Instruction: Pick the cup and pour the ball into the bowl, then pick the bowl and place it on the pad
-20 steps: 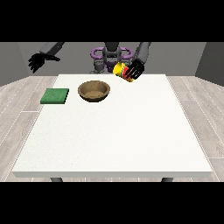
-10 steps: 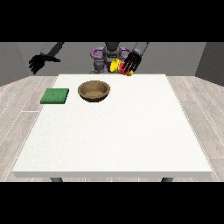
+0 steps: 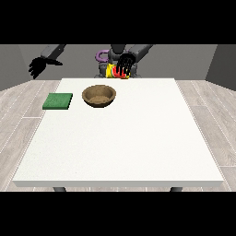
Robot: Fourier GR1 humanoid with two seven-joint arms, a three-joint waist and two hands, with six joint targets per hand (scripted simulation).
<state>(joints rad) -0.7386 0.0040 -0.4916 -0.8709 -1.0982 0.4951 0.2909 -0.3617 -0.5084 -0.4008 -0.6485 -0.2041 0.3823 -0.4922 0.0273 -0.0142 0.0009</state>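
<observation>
- The hand at the view's right is curling its black fingers around a yellow and red cup, holding it in the air just past the far edge of the white bench, close in front of the robot's body
- The cup is lying tilted, and I cannot tell whether the ball is inside it, since the fingers are covering most of it
- The brown bowl is sitting upright on the bench near the far edge, a little to the view's left of the cup and apart from it
- The green pad is lying flat near the bench's far corner at the view's left, just beside the bowl without touching it
- The hand at the view's left is hanging off the bench beyond that corner, fingers spread and relaxed, holding nothing
</observation>
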